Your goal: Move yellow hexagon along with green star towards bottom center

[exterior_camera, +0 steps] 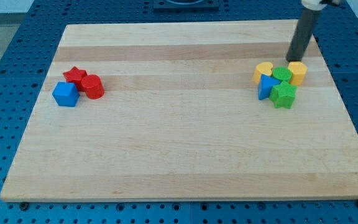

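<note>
The yellow hexagon (298,72) sits at the right end of a tight cluster near the view's right edge of the wooden board (179,155). The green star (284,95) lies at the cluster's bottom, just below and left of the hexagon. Between them is a green round block (282,74), with a blue triangle (267,86) and a yellow heart-like block (263,71) on the cluster's left. My tip (291,60) stands just above the cluster, close to the hexagon's upper left edge and the green round block.
At the view's left, a red star (75,76), a red round block (93,86) and a blue cube-like block (66,94) sit together. The board's right edge runs close to the cluster.
</note>
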